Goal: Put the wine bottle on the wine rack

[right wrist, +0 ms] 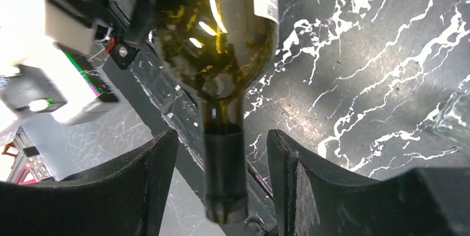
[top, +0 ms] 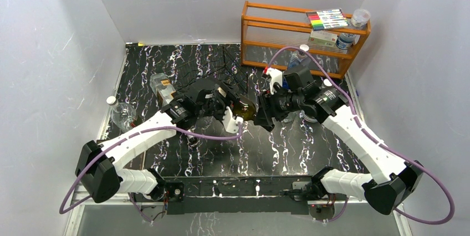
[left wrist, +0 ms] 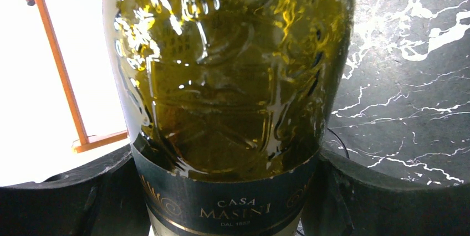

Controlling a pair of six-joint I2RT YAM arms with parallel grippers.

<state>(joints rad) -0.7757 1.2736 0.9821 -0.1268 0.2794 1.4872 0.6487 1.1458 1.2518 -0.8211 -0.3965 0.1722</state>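
Observation:
The wine bottle (top: 246,109) is dark green glass with a black "Casa Masini" label, held lying level above the middle of the table. My left gripper (top: 231,109) is shut on the wine bottle's body; in the left wrist view the bottle (left wrist: 221,81) fills the span between both fingers (left wrist: 66,197). My right gripper (top: 265,113) faces it from the right. Its jaws straddle the bottle's foil-capped neck (right wrist: 223,164), open, with a gap on each side. The wine rack (top: 224,65), thin black wire, stands on the far side of the table behind the bottle.
An orange wooden shelf (top: 299,28) with markers and small bottles stands at the back right. A clear blue bottle with a white cap is in front of it. A clear plastic bottle (top: 122,113) and a glass container (top: 162,87) lie at the left. White walls enclose the black marble table (top: 310,147).

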